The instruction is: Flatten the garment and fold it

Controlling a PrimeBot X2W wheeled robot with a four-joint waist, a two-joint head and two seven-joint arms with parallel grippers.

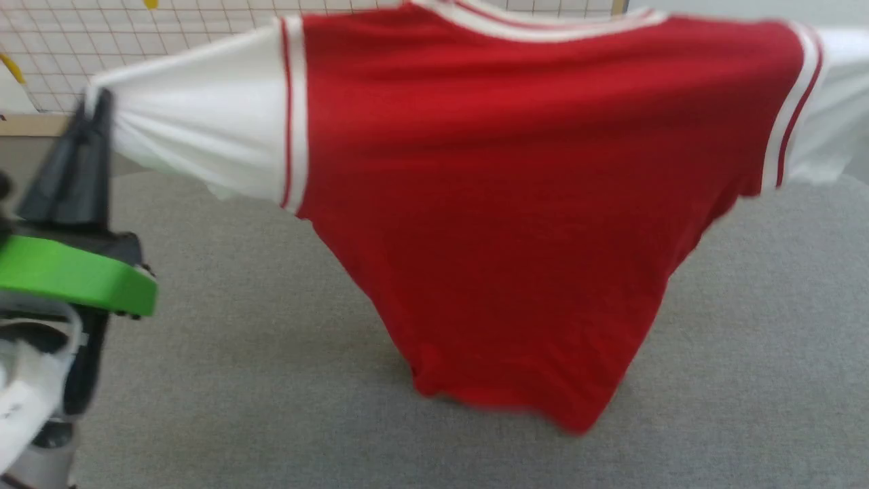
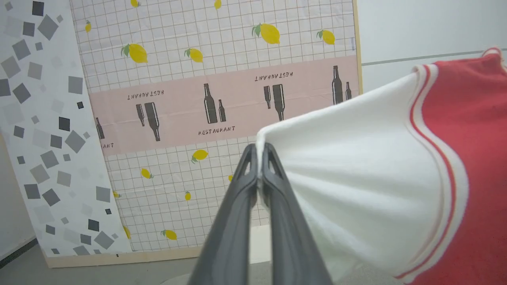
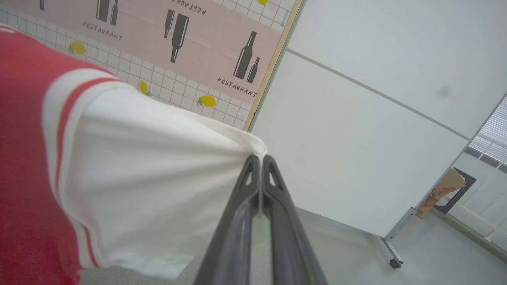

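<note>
Shows garment (image 1: 516,204) stretched L-to-R in mid-air, hem low over grey surface (image 1: 237,380), w/ left gripper (image 2: 259,154) pinched shut on left sleeve tip, right gripper (image 3: 260,160) pinched shut on right sleeve tip.

Lemon-print backdrop (image 2: 222,39) — grey carpet (image 1: 237,380).

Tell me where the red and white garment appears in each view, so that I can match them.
Head view: the garment hangs spread across the upper and middle part, a white sleeve pinched by the left gripper at left.
Left wrist view: on the right side, sleeve edge pinched at centre.
Right wrist view: on the left side, sleeve edge pinched by the right gripper.
Shared landmark: the lemon-patterned grid board behind.
</note>
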